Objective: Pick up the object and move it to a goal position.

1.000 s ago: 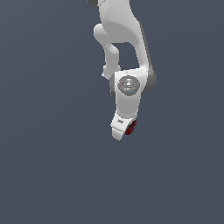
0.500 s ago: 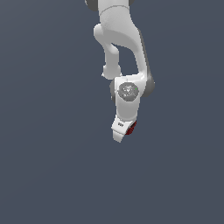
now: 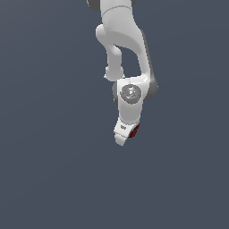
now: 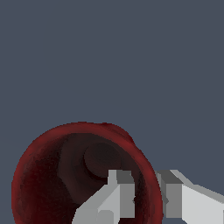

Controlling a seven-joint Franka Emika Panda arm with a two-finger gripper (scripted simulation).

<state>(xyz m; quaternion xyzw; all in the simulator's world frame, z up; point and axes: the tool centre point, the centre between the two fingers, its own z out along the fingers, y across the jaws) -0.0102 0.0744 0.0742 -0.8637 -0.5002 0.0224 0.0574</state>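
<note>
Tool (image 4: 146, 197) clamps mug (image 4: 57, 179) wall; arm shifted slightly since earlier.

You see a dark red mug (image 4: 52, 175) with a mottled, glossy surface and a near-black inside. The gripper (image 4: 146, 194) fingers (image 4: 118, 197) are pale grey with darker grey pads. The arm (image 3: 123, 40) is white with grey joints. The backdrop (image 3: 44, 134) is flat slate blue-grey.
</note>
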